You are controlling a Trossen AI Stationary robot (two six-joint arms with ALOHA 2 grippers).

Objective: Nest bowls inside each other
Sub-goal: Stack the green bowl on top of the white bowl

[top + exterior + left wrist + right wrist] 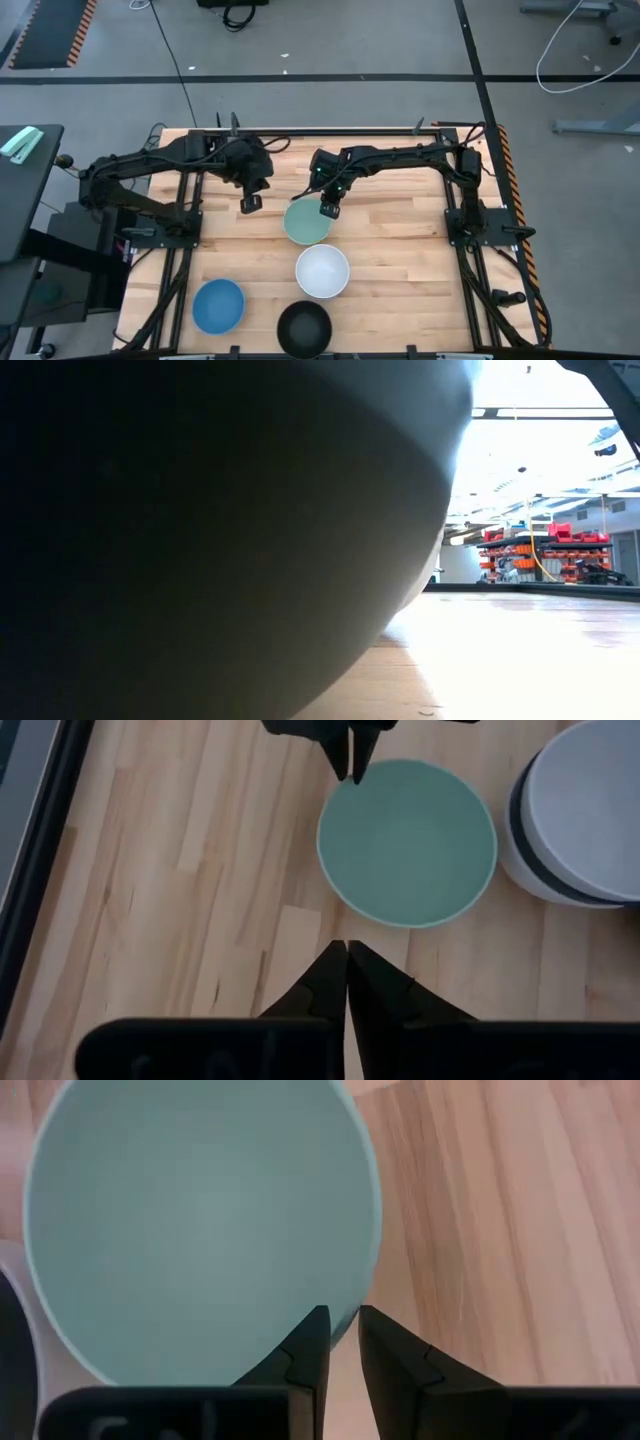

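Looking down from the high view, four spots are seen: a mint green bowl (306, 222) mid-table, a white bowl (322, 271) beside it, a blue bowl (218, 305) and a black bowl (304, 328) near the front edge. In the left wrist view, the white bowl is seen nested in a black one; the left gripper (346, 982) is closed, empty, short of the mint bowl. In the right wrist view, the right gripper (343, 1343) straddles the mint rim, slightly parted. Most nesting remains undone.
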